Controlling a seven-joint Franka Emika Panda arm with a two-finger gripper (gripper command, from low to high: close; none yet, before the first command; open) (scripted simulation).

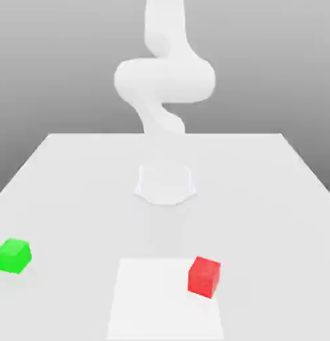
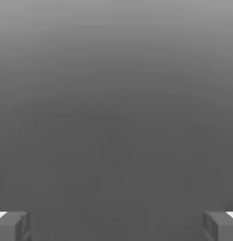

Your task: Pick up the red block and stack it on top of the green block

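The red block sits on the white table near the front edge, resting at the right side of a slightly brighter square patch on the tabletop, one corner turned toward the exterior camera. It lies flat, untouched, with nothing on top of it.

The green block rests well apart from it, far toward the exterior view's left and close to the table's left edge, a little farther back than the red one. The two cubes look alike in size.

In the hand view, the gripper shows its two grey fingertips at opposite edges of the picture. The jaws stand spread wide with only plain grey background in the gap between them. They have hold of nothing. Neither block lies between the jaws or beside them; both cubes are on the table, clear of the fingers.

Behind the blocks, the white arm rises at the middle of the table and bends over above its rounded base. The red block lies in front of that base and slightly to the exterior view's right; the green block lies in front and far to the exterior view's left. Beyond the table, a grey backdrop lightens toward the top.
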